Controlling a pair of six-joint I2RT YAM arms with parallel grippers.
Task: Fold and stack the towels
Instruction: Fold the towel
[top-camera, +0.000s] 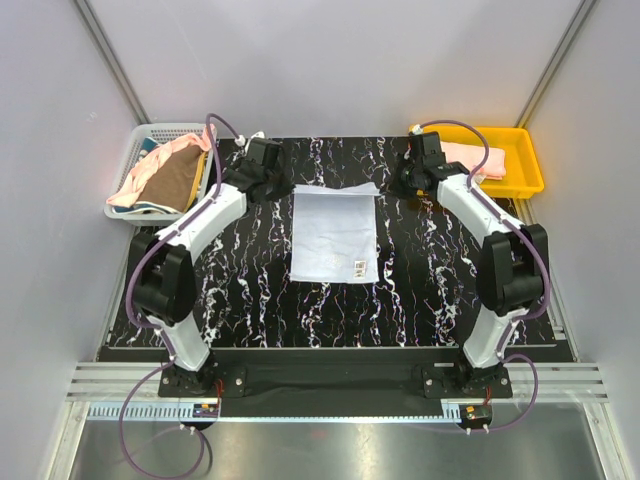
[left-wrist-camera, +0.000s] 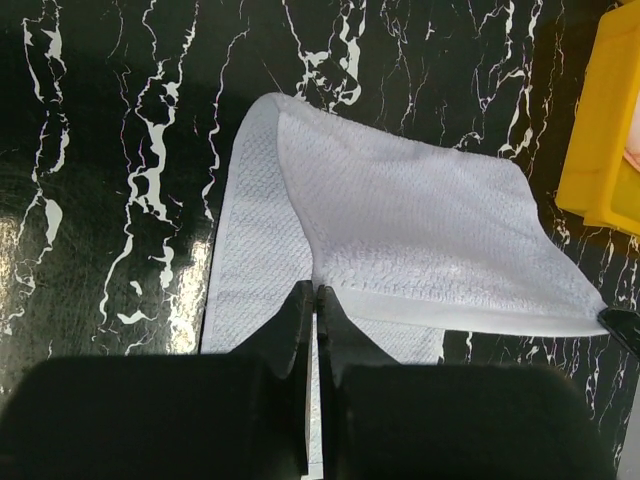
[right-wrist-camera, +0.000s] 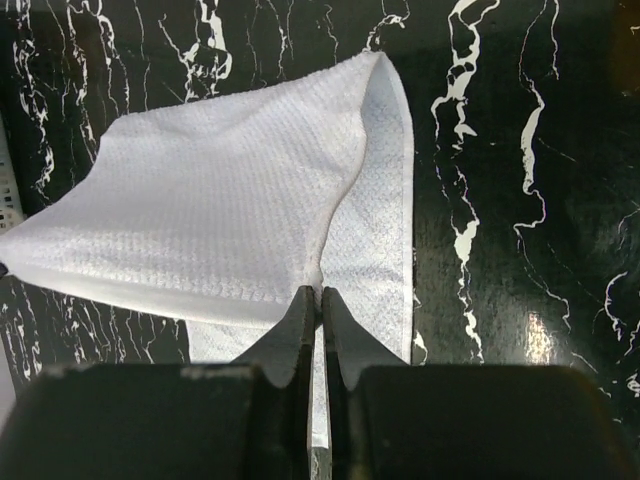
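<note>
Together, the left gripper (left-wrist-camera: 314, 300) and right gripper (right-wrist-camera: 320, 300) each pinch a far corner of the white towel (top-camera: 335, 235), held up near the table's (top-camera: 430, 300) far edge.

Robotics laboratory test cell. Evidence: plain white enclosure walls (top-camera: 330, 60); left arm (top-camera: 200, 225) and right arm (top-camera: 470, 205) bolted beside aluminium rails (top-camera: 110, 385); black marbled surface (top-camera: 250, 300).

A white towel (top-camera: 333, 235) lies on the black marbled table (top-camera: 250, 300).
</note>
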